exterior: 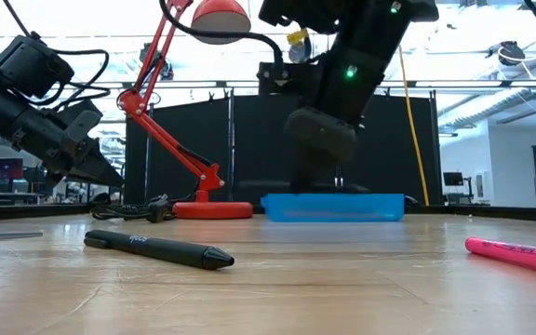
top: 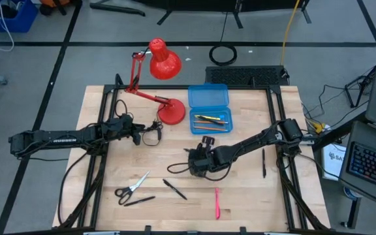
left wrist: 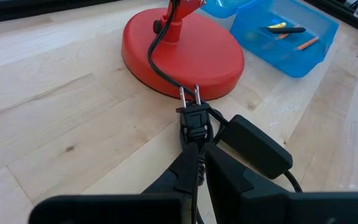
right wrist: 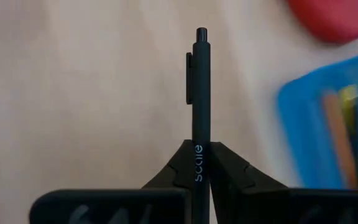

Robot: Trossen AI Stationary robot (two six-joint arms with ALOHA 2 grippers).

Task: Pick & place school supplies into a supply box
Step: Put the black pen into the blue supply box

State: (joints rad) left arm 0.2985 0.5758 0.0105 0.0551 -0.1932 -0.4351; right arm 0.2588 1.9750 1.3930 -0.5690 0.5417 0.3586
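Right gripper (right wrist: 201, 163) hangs over mid-table, fingers clamped on a black pen (right wrist: 201, 93); pen held near one end, most of its barrel sticking out ahead with clip and clicker at the far tip. In the high view the right gripper (top: 204, 158) sits at about 6 o'clock from the blue box (top: 209, 108), near it but not yet over it.

Box lies open, with an orange pencil (top: 209, 124) and a yellow marker (top: 207, 118) inside.

Left gripper (left wrist: 199, 171) is out at 9 o'clock from the red lamp (top: 164, 72) base, fingers shut and empty near the lamp's cord (left wrist: 194, 118) by its plug.

On the table, not yet boxed: scissors (top: 131, 187) at 7 o'clock, black pens beside them (top: 139, 201) and at centre (top: 174, 189), a pink pen (top: 218, 203) at 6 o'clock, another black pen (top: 264, 163) near the right edge.

Handling, my read: pen is light, stiff, smooth-barrelled. The end grip leaves a long lever, so it may pivot; a mid-barrel hold would be steadier. Lay it lengthwise in the box.
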